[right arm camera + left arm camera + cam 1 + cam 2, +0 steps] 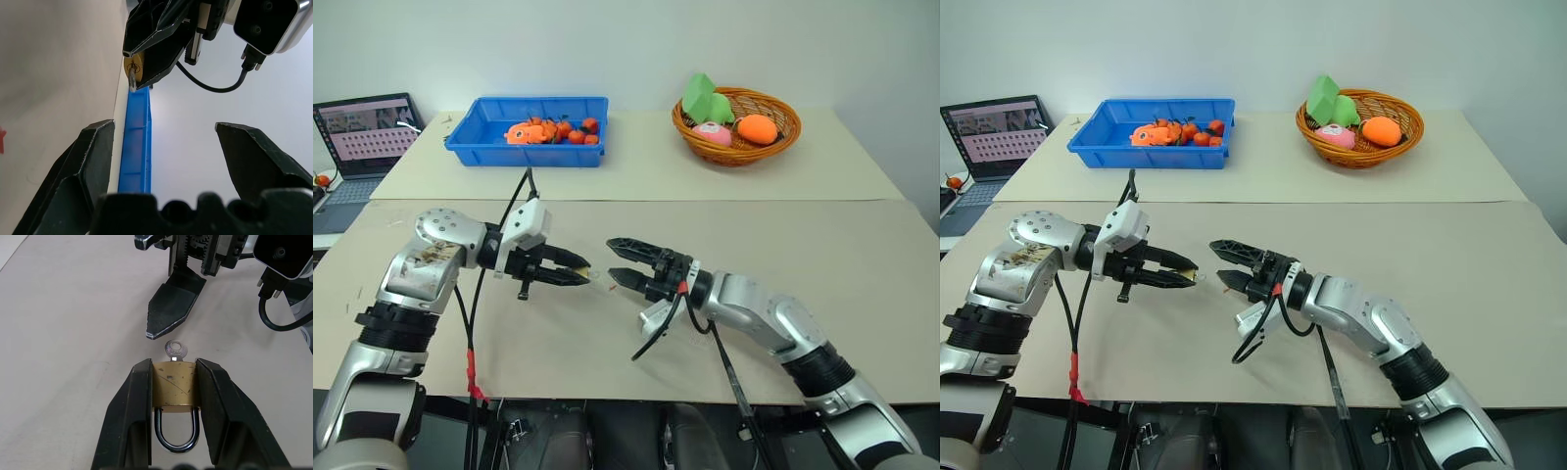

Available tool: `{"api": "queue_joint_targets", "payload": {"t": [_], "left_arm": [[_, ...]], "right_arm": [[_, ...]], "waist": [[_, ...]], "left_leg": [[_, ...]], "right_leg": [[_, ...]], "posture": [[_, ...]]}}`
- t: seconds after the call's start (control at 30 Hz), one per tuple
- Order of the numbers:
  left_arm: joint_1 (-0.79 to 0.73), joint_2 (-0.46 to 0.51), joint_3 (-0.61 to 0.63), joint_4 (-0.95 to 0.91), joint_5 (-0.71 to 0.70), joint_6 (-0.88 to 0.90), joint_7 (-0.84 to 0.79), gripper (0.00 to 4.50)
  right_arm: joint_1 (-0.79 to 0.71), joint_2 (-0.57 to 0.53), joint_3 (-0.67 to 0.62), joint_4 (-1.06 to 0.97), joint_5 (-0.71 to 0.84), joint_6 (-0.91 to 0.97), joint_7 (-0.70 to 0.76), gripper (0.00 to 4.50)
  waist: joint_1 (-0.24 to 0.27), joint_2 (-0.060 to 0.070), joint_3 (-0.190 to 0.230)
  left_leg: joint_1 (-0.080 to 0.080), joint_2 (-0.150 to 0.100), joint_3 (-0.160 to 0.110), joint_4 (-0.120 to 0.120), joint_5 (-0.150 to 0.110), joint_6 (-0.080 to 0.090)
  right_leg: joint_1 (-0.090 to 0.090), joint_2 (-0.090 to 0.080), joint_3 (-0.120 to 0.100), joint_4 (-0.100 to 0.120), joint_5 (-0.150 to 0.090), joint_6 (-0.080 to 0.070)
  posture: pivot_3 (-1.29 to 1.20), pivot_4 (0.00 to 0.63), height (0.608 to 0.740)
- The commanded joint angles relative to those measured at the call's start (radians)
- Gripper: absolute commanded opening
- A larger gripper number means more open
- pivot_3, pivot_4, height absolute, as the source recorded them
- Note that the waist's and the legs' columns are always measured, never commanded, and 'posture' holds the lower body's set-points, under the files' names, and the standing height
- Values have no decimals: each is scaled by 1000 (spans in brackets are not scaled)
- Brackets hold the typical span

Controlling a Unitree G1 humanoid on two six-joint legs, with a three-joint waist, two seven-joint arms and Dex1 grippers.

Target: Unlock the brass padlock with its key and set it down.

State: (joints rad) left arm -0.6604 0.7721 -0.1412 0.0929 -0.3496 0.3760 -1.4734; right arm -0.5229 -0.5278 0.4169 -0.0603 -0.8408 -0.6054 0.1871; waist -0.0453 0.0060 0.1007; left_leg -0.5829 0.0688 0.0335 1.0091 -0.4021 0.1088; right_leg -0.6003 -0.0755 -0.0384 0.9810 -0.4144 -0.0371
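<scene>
The left gripper (pixel 173 382) pinches the padlock (pixel 175 390) by its flat sides; small, hard, slippery brass; the wide-spread right gripper (pixel 613 260) should take the key (pixel 174 350) sticking out.

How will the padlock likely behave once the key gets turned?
The padlock looks like smooth solid brass, so probably rigid and heavy for its size. The left tool pinches only its flat sides, so it may slip or twist when the key turns.

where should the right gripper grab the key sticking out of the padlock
Grip the key by its flat round bow, the only part outside the brass padlock that the left gripper holds. Come straight at the bow end, fingers on its flat faces; the right gripper already faces it, open.
</scene>
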Motion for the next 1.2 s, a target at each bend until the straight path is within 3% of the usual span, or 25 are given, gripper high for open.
{"api": "queue_joint_targets", "payload": {"t": [0.03,0.3,0.7,0.97,1.2], "left_arm": [[-19,8,12,-25,-5,-9,-2,830],[-27,2,9,-16,-2,-12,0,830],[-33,-4,9,-11,-2,-14,-1,830],[-36,-5,9,-6,3,-17,-1,830],[-38,0,11,0,6,-19,-5,830]], "right_arm": [[-14,7,-31,-60,33,-1,6,3850],[-69,-17,19,-19,-33,-93,7,3850],[-144,44,47,74,-65,-90,-8,3850],[-134,52,36,53,-37,-95,6,3850],[-92,-11,5,16,-26,-114,-5,3850]], "waist": [[0,0,0],[0,0,0],[1,0,0],[0,0,0],[1,0,0]], "left_leg": [[0,0,0,0,0,0],[0,0,0,0,0,0],[0,0,0,0,0,0],[0,0,0,0,0,0],[0,0,0,0,0,0]], "right_leg": [[0,0,0,0,0,0],[0,0,0,0,0,0],[0,0,0,0,0,0],[0,0,0,1,0,0],[0,0,0,1,0,0]], "posture": [[0,150,644],[0,150,644],[0,150,644],[0,150,644],[0,150,644]]}}
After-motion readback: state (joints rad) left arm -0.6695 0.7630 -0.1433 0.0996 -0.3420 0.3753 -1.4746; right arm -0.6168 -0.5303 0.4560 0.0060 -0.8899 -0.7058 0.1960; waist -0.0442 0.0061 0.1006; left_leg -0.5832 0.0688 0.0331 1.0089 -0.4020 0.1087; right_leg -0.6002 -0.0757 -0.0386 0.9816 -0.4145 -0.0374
